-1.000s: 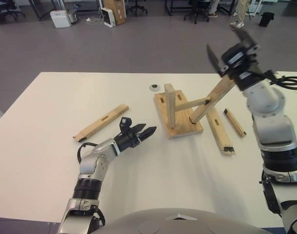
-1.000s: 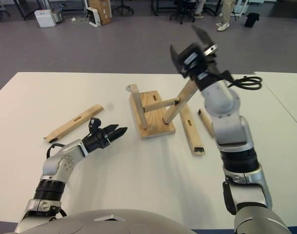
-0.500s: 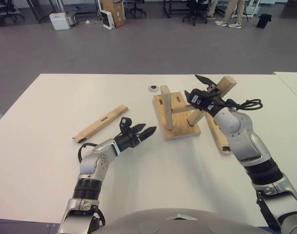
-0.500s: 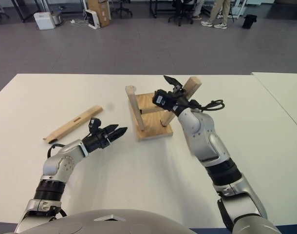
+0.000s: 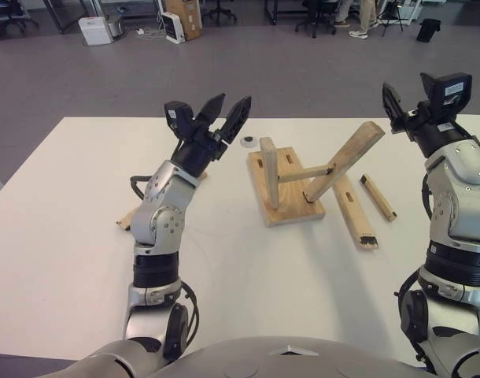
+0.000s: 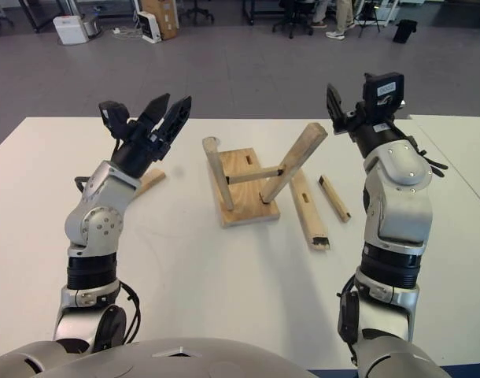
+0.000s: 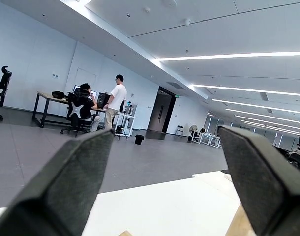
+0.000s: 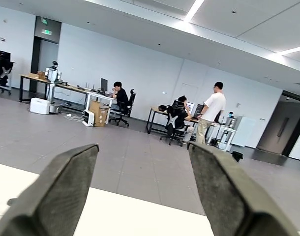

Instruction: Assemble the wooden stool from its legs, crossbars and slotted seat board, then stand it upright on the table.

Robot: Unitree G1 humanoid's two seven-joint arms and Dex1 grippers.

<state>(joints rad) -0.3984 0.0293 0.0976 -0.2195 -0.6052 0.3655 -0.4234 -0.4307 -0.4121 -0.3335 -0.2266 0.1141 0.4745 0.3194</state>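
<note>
Loose leg (image 6: 153,178): mostly hidden behind the left arm (image 6: 98,220), one end exposed. Small round object (image 5: 248,142) near the seat board (image 5: 291,213): too small to identify. Counter (image 5: 67,236): right end cut off by the frame edge.

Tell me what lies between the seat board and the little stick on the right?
A longer slotted wooden piece lies flat between the seat board and the little stick; both eye views show it.
</note>
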